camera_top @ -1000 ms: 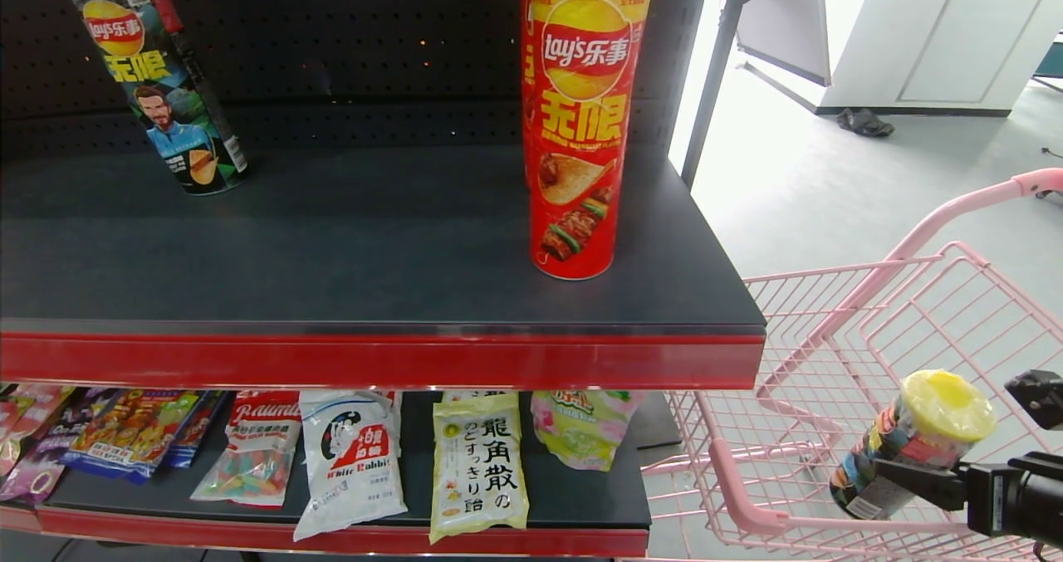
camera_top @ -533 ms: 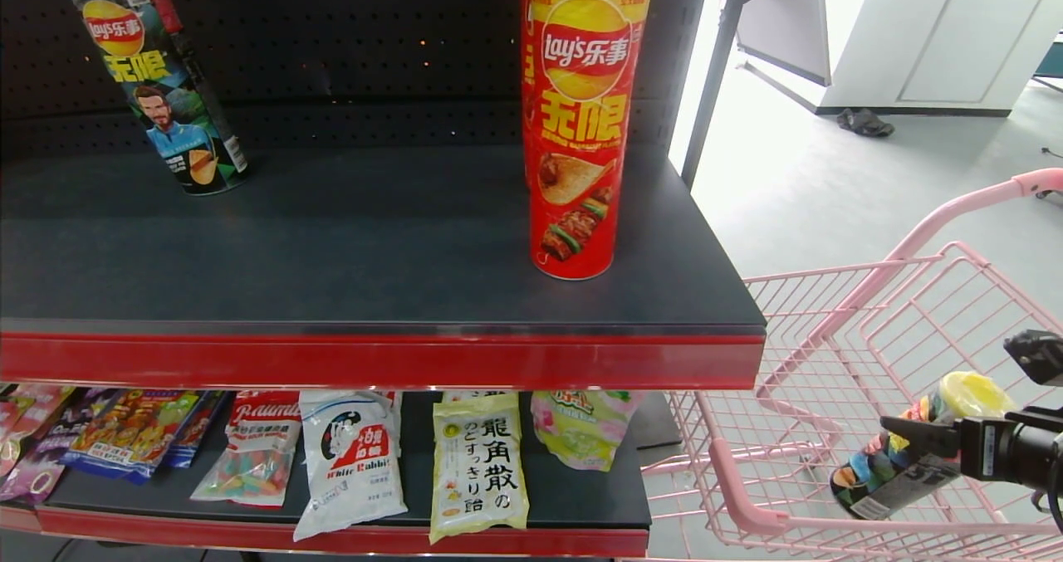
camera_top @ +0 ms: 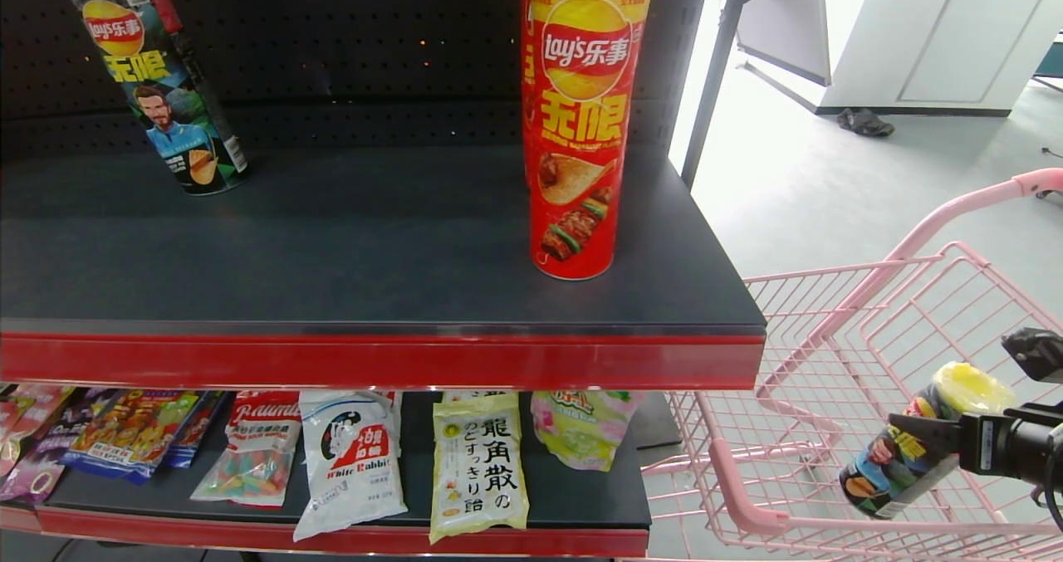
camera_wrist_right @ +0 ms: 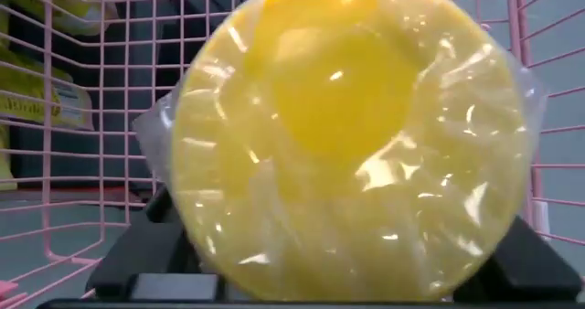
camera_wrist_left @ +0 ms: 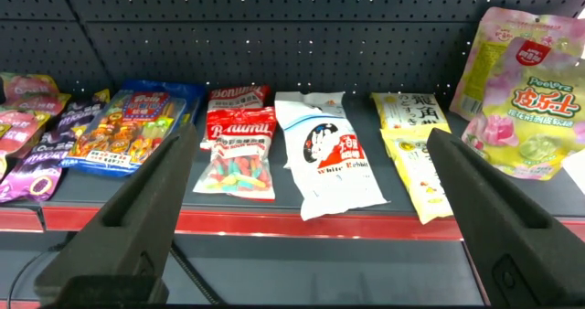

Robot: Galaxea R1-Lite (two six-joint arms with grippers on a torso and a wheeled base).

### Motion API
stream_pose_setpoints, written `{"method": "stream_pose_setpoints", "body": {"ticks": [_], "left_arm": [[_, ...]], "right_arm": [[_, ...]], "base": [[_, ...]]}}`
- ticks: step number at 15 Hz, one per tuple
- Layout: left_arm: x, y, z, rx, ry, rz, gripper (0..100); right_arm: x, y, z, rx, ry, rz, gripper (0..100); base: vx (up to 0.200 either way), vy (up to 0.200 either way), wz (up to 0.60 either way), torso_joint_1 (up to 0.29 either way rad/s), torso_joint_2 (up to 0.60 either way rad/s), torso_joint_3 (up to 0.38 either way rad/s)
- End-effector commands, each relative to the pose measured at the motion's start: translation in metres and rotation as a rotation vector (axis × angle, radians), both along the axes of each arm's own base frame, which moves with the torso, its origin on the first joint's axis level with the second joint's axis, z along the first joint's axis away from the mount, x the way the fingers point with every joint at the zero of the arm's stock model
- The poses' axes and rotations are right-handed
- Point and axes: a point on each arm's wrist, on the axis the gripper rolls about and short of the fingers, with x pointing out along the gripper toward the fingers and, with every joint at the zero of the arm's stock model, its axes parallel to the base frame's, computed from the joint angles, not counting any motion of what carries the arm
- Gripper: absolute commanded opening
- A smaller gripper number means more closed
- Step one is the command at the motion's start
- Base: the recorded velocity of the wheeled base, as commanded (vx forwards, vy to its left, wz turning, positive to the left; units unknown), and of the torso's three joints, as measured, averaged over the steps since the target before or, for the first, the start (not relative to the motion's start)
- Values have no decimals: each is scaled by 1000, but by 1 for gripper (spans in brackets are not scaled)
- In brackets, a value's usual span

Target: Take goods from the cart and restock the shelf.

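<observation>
The right gripper point(camera_top: 953, 389) is clamped on a chip can point(camera_top: 897, 458) with a many-coloured wrapper and a yellow plastic lid point(camera_top: 973, 386); one black finger point(camera_top: 918, 431) lies across the can's side, the other sits behind it. The can is tilted, lid up and toward the robot's right, base down and toward the shelf. It hangs against the wire basket of the pink cart point(camera_top: 839, 274), near the cart's closest rim; whether it is inside the basket or just above it cannot be told. In the right wrist view the lid fills most of the frame, with pink wire mesh point(camera_wrist_right: 82, 208) behind it.

The left gripper point(camera_wrist_left: 311, 137) is spread wide with nothing between its fingers. It faces the lower shelf point(camera_top: 581, 500), where snack bags lie flat in a row: a white bag point(camera_top: 353, 462), a yellow bag point(camera_top: 477, 466) and a pink-and-green bag point(camera_top: 581, 425) among them.

On the upper shelf point(camera_top: 332, 246) stand tall chip cans: a red can point(camera_top: 581, 130) upright near the shelf's right end, toward the front edge, another red one mostly hidden behind it, and a dark can point(camera_top: 162, 89) far to the left, at the back by the pegboard.
</observation>
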Motion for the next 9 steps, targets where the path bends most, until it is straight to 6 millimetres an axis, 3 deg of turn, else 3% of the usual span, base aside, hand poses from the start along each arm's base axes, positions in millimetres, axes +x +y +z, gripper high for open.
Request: {"method": "stream_pose_setpoints", "body": {"ticks": [1,6,9], "left_arm": [[0,0,0,0,1,1,100],[0,0,0,0,1,1,100],[0,0,0,0,1,1,100]], "right_arm": [[0,-1,-1,1,2,-4,0],[-2,-1,2,-1,-8,-8,0],[-14,3,29,-15,-142,28,0]], "base": [[0,0,0,0,0,0],[0,0,0,0,0,0],[0,0,0,0,0,0]]}}
